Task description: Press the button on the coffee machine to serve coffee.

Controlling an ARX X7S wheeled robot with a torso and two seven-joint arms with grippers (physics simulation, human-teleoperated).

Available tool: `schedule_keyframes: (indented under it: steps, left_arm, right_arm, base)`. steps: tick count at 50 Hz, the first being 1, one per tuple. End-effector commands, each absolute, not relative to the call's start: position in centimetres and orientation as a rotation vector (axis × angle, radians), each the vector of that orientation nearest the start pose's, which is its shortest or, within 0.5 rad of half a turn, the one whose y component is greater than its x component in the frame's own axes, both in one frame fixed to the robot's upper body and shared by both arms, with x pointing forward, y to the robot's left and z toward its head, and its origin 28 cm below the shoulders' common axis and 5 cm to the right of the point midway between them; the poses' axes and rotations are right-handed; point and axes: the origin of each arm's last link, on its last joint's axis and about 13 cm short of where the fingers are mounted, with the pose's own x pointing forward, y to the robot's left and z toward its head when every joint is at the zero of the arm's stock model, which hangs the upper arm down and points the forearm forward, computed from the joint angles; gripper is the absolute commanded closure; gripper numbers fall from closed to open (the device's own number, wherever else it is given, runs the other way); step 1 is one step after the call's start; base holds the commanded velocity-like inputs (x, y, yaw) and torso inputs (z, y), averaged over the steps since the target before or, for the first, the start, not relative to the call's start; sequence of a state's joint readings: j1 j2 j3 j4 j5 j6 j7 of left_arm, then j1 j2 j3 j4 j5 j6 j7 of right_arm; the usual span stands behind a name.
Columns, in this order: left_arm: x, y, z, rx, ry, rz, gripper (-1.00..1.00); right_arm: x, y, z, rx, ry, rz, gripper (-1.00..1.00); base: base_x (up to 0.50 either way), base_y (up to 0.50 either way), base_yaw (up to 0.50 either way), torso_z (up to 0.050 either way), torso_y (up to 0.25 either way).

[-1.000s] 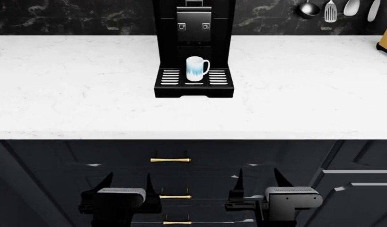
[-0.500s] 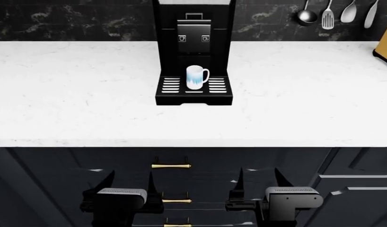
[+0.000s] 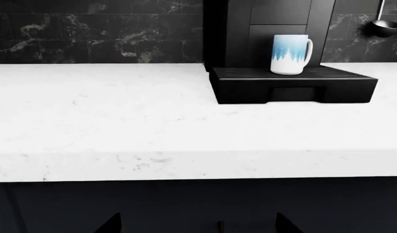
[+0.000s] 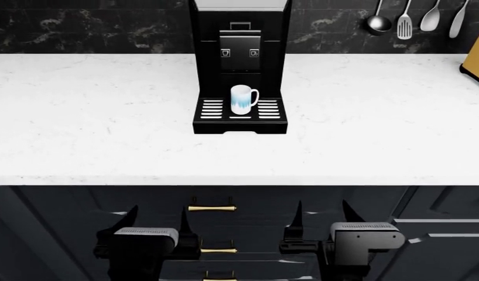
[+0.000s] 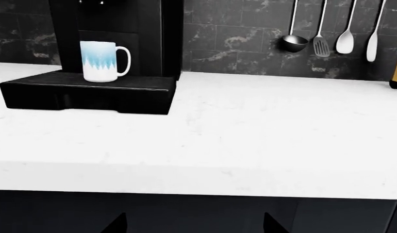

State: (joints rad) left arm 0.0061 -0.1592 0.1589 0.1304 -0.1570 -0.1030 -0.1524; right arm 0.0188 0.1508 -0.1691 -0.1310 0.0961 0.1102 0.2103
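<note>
Facing the boxy black coffee machine (image 4: pixel 239 52), you are holding both the left end effector (image 4: pixel 157 225) and right end effector (image 4: pixel 321 216) spread apart below the white marbled surface (image 4: pixel 106 129), well short of it.

From my seat all 3 views are fairly clean renders, slightly soft in both wrist views, with no bending at the edges. Light is even and diffuse, seemingly from overhead. The white bench (image 4: pixel 106 123) is the brightest thing in the head view, close to washed out, its faint veining barely readable. The coffee machine (image 4: pixel 239 35) reads almost solid black and throws only a thin soft shadow at its base. The mug (image 3: pixel 290 54) is evenly lit without glare. Below the bench edge the cabinets (image 4: pixel 60 234) are dim; small highlights catch the brass handles (image 4: pixel 211 207) and the grey tops of both tools.
</note>
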Motion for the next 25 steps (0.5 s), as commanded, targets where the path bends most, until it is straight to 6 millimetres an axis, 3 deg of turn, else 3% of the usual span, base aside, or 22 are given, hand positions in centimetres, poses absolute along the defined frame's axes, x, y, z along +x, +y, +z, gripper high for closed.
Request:
schedule_keyframes:
  steps: [1, 8, 12, 20, 25]
  left_arm:
    - [20.5, 20.2, 7.2, 0.038, -0.035, -0.069, -1.0]
    - [21.4, 21.1, 10.7, 0.049, -0.049, -0.064, -1.0]
    - [22.6, 21.7, 12.0, 0.034, -0.001, -0.05, -1.0]
    - [24.4, 23.2, 14.4, 0.077, -0.013, -0.016, -1.0]
    - [24.8, 24.1, 13.9, 0.058, 0.0, 0.007, -1.0]
  right_arm:
    - [21.3, -9.7, 8.0, -0.084, -0.077, -0.024, -1.0]
    - [21.7, -10.6, 12.5, -0.09, -0.129, -0.016, -1.0]
    - [22.0, -11.6, 14.0, -0.119, -0.137, -0.024, -1.0]
    - [22.5, -13.5, 15.5, -0.098, -0.156, -0.035, -1.0]
    - [22.5, -14.3, 15.5, -0.073, -0.141, -0.035, -1.0]
  base:
    - [0.0, 0.0, 0.0, 0.0, 0.0]
    - [0.0, 0.0, 0.0, 0.0, 0.0]
    - [0.0, 0.0, 0.0, 0.0, 0.0]
    - [0.0, 0.0, 0.0, 0.0, 0.0]
    - [0.0, 0.0, 0.0, 0.0, 0.0]
